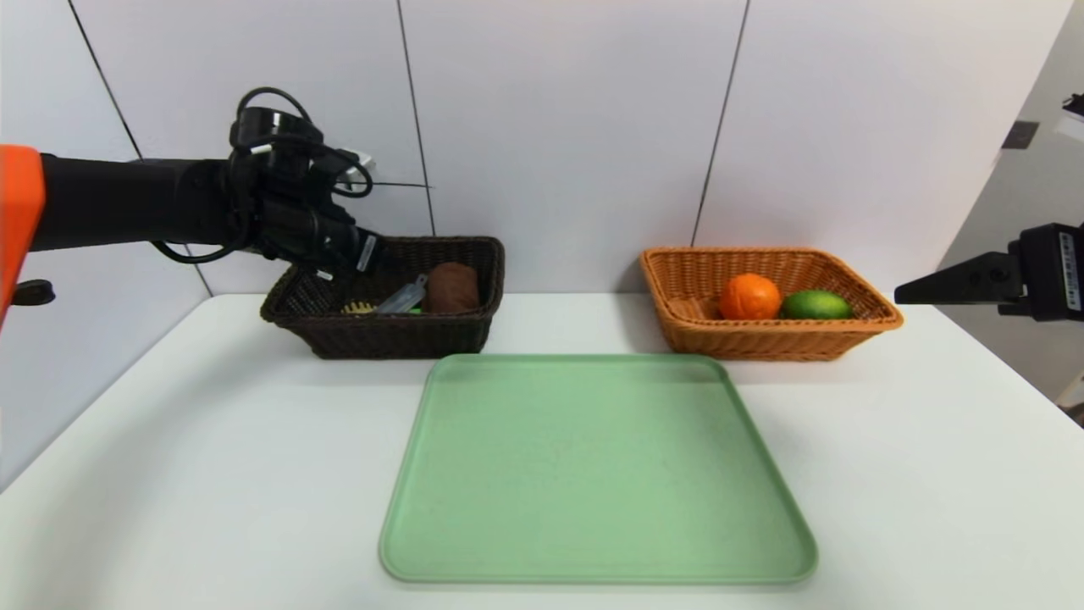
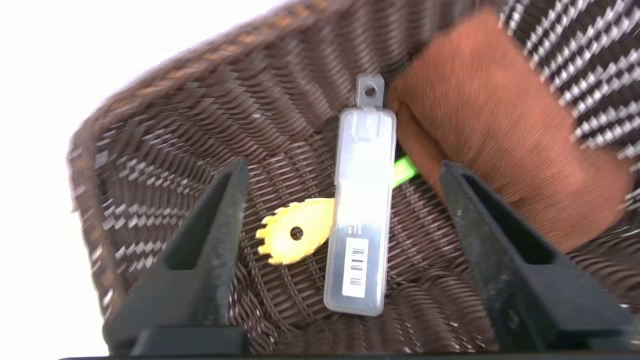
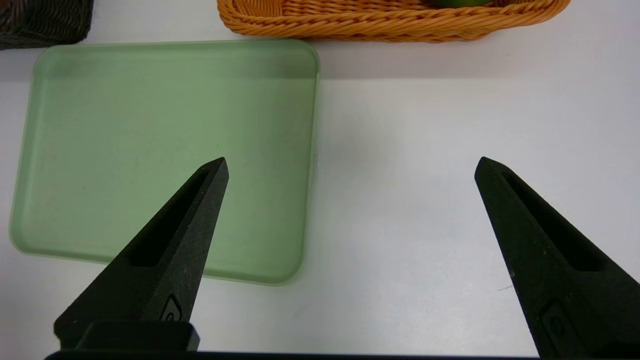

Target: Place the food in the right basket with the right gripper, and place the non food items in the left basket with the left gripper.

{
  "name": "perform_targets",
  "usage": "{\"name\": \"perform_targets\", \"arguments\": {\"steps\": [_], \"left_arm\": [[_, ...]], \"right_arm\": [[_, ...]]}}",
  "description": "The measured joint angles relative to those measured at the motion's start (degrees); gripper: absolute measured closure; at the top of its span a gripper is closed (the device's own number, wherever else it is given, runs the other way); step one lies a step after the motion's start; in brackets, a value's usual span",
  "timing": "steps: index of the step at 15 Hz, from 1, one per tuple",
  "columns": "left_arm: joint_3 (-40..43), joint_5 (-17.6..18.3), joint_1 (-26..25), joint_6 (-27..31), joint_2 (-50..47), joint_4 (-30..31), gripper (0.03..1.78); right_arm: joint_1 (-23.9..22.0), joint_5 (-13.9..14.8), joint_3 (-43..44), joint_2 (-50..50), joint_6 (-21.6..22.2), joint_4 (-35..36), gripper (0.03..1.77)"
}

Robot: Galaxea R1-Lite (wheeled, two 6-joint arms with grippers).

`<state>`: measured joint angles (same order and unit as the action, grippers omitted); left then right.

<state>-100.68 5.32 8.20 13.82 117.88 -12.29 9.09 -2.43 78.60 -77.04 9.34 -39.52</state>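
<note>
The dark brown left basket (image 1: 398, 335) holds a clear plastic case (image 2: 361, 200) lying over a yellow-headed utensil (image 2: 295, 236) with a green handle, beside a brown fuzzy object (image 2: 495, 125). My left gripper (image 2: 342, 172) hovers open above the case inside that basket, holding nothing; in the head view it (image 1: 351, 250) is near the basket's middle. The orange right basket (image 1: 766, 339) contains an orange (image 1: 749, 296) and a green fruit (image 1: 815, 305). My right gripper (image 3: 350, 165) is open and empty over bare table, at the far right edge of the head view (image 1: 923, 288).
A green tray (image 1: 593, 470) with nothing on it lies in the middle of the white table (image 1: 169, 457), in front of both baskets. In the right wrist view the tray (image 3: 150, 150) is beside the gripper. A tiled wall stands right behind the baskets.
</note>
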Motion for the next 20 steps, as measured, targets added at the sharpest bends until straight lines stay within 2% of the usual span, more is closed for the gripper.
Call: {"name": "perform_targets", "arguments": {"steps": [4,8,10,14,17,20], "left_arm": [[0.38,-1.27,1.88,-9.2,-5.95,-4.28,0.3],[4.35,-6.24,2.76,-12.51,-16.59,-11.25,0.22],[10.72,-8.92,2.82,-13.31,-23.61,-12.63,0.2],[30.84,-16.03,2.9,-13.85,-40.94,-13.04,0.16],[42.31,-22.02,2.93,-13.67,-53.86,-13.2,0.14],[51.48,-28.07,1.79,-13.31,-65.73,-13.57,0.14]], "right_arm": [[0.09,0.45,0.0,0.65,-0.61,-0.06,0.1],[0.13,0.61,-0.49,4.83,-3.25,-0.3,0.1],[0.11,0.61,-2.86,8.55,-3.78,-0.39,0.09],[0.11,0.94,-10.86,18.62,-4.96,-0.35,0.09],[-0.15,1.13,-16.94,27.86,-6.91,-0.41,0.09],[-4.35,0.43,-21.22,35.45,-10.37,-0.39,0.09]]}}
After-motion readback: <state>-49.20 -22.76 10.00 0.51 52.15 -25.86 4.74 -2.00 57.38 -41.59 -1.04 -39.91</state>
